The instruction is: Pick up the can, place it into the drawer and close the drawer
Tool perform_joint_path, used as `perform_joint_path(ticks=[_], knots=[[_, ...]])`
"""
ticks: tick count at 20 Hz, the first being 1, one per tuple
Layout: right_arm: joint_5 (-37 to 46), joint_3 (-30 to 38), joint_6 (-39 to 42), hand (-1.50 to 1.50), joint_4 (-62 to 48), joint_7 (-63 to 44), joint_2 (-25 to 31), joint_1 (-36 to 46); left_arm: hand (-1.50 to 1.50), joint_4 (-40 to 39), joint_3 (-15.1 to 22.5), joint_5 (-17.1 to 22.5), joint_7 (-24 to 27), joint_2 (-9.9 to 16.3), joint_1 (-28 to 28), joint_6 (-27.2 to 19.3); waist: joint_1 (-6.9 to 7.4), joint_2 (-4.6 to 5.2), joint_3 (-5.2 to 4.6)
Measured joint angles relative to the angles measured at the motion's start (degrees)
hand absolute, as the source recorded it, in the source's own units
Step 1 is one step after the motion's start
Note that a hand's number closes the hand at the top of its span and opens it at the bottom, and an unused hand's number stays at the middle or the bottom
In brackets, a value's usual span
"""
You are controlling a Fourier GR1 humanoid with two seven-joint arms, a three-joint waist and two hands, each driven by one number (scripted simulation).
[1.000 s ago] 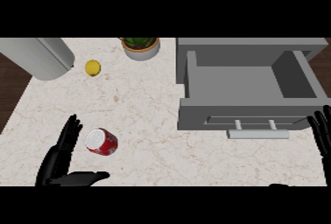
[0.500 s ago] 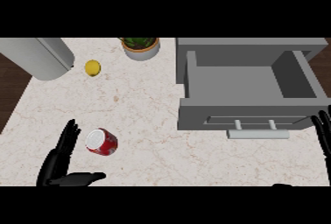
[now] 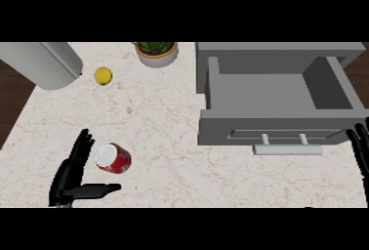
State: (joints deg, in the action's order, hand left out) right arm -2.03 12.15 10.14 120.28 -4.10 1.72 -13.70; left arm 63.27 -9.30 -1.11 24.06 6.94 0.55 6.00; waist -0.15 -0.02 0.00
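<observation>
One hand at the can, nothing grasped yet.
Left hand point(image 3: 72, 168) spread flat; the red can point(image 3: 113, 158) lies just right of its fingers. Next, it should curl round it; the open drawer point(image 3: 277, 128) waits far right, beside the resting, straight-fingered right hand point(image 3: 359, 151).

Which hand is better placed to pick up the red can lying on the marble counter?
The left hand: its straight fingers stand right beside the red can, thumb spread below it. The right hand rests open at the view's right edge, beyond the open grey drawer, far from the can.
</observation>
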Motion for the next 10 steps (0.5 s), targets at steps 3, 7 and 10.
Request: perform_joint_path(ticks=[3, 7, 10], knots=[[0.12, -0.45, -0.21, -1.5, 0.99, -1.17, -0.39, 0.27, -1.5, 0.13, 0.68, -0.29, -0.05, -0.8, -0.29, -0.87, 0.02, 0.0, 0.01], [-0.94, 1.14, 0.59, -1.5, -0.37, -1.02, 0.55, 1.31, -1.5, -5.26, -0.08, -0.3, 2.05, -0.67, -3.5, -1.55, -0.03, 0.0, -0.02], [-1.6, 1.64, 1.46, -1.5, 1.08, -1.08, 0.36, -0.17, -1.5, -7.61, -0.18, -0.32, 2.88, -0.84, -5.24, -2.25, -0.08, 0.01, 0.01]])
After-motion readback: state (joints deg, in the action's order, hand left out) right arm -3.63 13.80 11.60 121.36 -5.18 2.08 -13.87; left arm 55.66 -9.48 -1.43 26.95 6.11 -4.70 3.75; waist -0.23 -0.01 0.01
